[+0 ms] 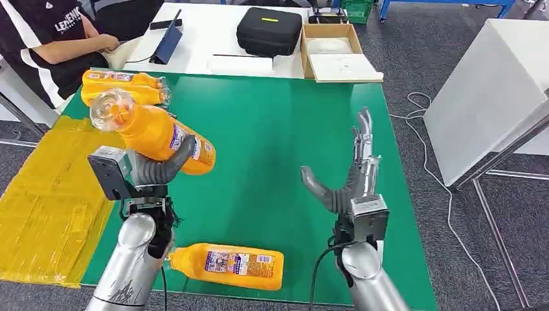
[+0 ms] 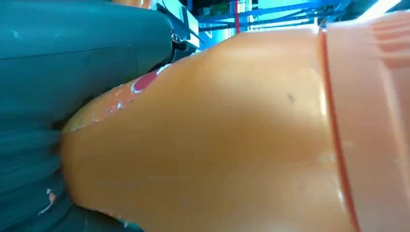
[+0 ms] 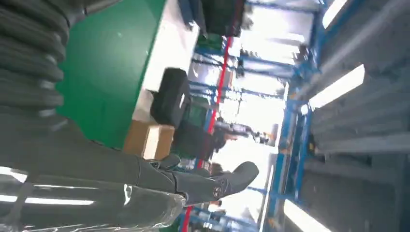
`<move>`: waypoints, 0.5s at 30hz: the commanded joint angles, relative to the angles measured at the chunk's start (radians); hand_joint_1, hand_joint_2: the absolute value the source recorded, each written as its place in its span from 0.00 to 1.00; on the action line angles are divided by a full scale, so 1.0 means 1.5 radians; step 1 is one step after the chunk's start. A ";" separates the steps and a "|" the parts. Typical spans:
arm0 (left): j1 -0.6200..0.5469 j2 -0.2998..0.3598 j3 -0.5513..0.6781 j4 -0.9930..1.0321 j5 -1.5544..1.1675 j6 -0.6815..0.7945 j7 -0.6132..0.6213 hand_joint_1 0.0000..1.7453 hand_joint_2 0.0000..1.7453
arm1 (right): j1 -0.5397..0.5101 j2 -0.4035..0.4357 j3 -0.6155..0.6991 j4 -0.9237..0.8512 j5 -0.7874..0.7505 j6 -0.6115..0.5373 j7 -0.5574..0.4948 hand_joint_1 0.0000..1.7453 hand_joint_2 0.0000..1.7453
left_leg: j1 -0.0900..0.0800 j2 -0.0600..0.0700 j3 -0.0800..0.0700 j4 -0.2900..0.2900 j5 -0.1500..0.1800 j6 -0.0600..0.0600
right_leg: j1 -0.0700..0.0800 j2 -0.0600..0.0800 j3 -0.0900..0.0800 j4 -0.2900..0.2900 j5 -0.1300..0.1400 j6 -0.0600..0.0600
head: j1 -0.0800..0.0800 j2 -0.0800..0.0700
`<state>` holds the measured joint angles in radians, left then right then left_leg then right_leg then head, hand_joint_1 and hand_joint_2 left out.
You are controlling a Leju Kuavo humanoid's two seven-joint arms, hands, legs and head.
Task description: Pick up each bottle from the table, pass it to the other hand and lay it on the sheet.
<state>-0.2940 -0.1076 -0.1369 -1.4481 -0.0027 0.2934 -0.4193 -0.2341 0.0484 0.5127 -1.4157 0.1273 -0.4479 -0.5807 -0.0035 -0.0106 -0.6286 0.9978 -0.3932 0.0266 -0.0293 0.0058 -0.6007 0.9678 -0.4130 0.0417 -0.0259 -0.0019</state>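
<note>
My left hand [image 1: 162, 170] grips an orange bottle [image 1: 155, 133] and holds it tilted above the green table [image 1: 278, 123], its clear cap toward the camera. Up close, that orange bottle [image 2: 217, 135] sits against the grey hand [image 2: 72, 53] in the left wrist view. My right hand [image 1: 349, 175] is raised over the table's right half, fingers spread and holding nothing; its thumb and fingers [image 3: 145, 183] point away from the table. A second orange bottle [image 1: 226, 265] lies on its side near the front edge. Two more bottles lie at the far left corner. The yellow sheet [image 1: 48, 201] lies on the left part of the table.
A person [image 1: 52, 32] sits at the far left behind a white table [image 1: 207, 32] that carries a black case [image 1: 268, 29], a cardboard box [image 1: 336, 52] and a tablet [image 1: 168, 39]. A white panel [image 1: 485, 91] stands to the right, with cables [image 1: 427, 155] on the floor.
</note>
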 commanded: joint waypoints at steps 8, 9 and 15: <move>-0.109 0.213 0.226 0.399 -0.535 0.270 -0.040 1.00 1.00 | 0.142 -0.065 -0.071 -0.154 -0.042 -0.046 -0.067 0.00 1.00 | 0.000 0.001 0.006 -0.003 -0.001 -0.002 | 0.000 0.000 0.005 -0.002 -0.001 -0.003 | 0.000 0.000; -0.127 0.198 0.293 0.427 -0.615 0.270 -0.075 1.00 1.00 | 0.141 -0.066 -0.069 -0.151 -0.042 -0.050 -0.068 0.00 1.00 | 0.000 -0.002 0.006 -0.003 0.000 -0.002 | 0.000 -0.002 0.005 -0.002 -0.001 -0.003 | 0.001 0.000; -0.128 0.158 0.400 0.427 -0.940 0.270 -0.088 1.00 1.00 | 0.149 -0.068 -0.063 -0.131 -0.050 -0.062 -0.078 0.00 1.00 | 0.002 0.002 0.004 -0.001 0.000 -0.003 | 0.001 0.001 0.002 -0.001 -0.001 -0.003 | 0.000 0.000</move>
<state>-0.3888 0.1240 0.1936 -1.1054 -1.1316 0.6909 -0.5475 -0.0449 -0.0183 0.4234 -1.6030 0.0664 -0.5303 -0.6855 -0.0006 -0.0083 -0.6273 0.9970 -0.3922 0.0240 -0.0277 0.0077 -0.6019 0.9684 -0.4134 0.0406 -0.0259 -0.0019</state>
